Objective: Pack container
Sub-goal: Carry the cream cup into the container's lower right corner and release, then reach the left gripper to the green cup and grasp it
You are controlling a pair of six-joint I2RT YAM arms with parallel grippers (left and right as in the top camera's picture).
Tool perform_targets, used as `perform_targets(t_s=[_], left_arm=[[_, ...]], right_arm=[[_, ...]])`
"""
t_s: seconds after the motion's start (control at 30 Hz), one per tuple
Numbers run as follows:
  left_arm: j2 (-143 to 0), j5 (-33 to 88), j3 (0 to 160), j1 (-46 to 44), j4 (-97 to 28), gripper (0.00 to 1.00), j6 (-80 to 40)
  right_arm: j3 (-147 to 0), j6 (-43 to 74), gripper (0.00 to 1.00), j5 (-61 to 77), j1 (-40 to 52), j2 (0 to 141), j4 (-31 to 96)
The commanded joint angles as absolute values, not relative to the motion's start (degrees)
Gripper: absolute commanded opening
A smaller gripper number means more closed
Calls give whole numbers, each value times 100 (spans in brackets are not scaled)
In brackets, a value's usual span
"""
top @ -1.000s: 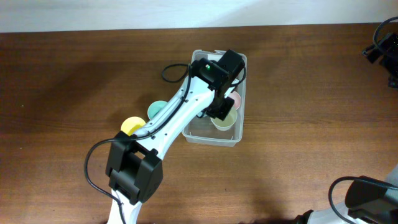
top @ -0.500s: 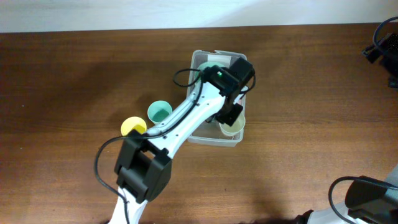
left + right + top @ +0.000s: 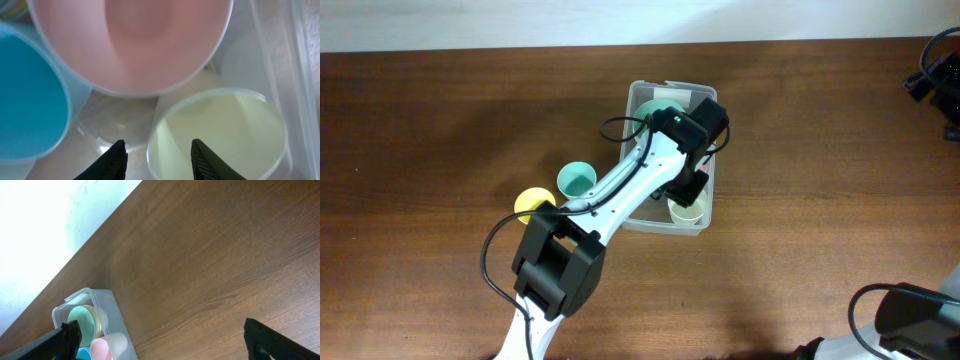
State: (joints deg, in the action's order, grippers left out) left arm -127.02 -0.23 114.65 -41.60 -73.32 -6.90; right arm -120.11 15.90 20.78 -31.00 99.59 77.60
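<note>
The clear container (image 3: 638, 94) stands in the middle of the table. My left gripper (image 3: 688, 188) reaches down into its near end. In the left wrist view the left gripper (image 3: 157, 145) is open, one finger (image 3: 116, 161) outside and the other inside the rim of a pale yellow-green cup (image 3: 225, 135), which also shows in the overhead view (image 3: 687, 210). A pink cup (image 3: 130, 45) and a blue cup (image 3: 25, 100) lie beside it, by the container wall (image 3: 280, 60). My right gripper (image 3: 161, 325) is wide open and empty, high over bare wood.
A teal cup (image 3: 576, 180) and a yellow cup (image 3: 531, 203) stand on the table left of the container. The right wrist view shows the container (image 3: 116, 317) holding a green bowl (image 3: 82, 320) and the pink cup (image 3: 102, 350). The right arm (image 3: 938, 72) is at the far right edge.
My left gripper moved from the container's middle toward its near right corner, and the pale cup now sits there. Over the last half second it moved down a little. The right arm is still.
</note>
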Motion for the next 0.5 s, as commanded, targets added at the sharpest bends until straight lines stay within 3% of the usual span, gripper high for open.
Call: perform_targets(t_s=[0.0, 0.13, 0.27, 0.33, 0.47], left_arm=[[-12693, -95, 12046, -4069, -7703, 44, -683], [-12663, -508, 13242, -3892, -8750, 44, -683], [-12610, -1203, 14431, -3588, -9673, 59, -679], [-12479, -1315, 14562, -3367, -9655, 72, -681], [-12372, -1129, 14527, -2797, -9671, 74, -685]], right_arm=[[-12016, 1573, 99, 2027, -3116, 9974, 7741], [-12016, 1573, 99, 2025, -3116, 9974, 7743], [-12016, 1573, 99, 2027, -3116, 9974, 7741], [-12016, 1573, 99, 2027, -3116, 9974, 7741], [-12018, 1573, 99, 2027, -3116, 9974, 7741]])
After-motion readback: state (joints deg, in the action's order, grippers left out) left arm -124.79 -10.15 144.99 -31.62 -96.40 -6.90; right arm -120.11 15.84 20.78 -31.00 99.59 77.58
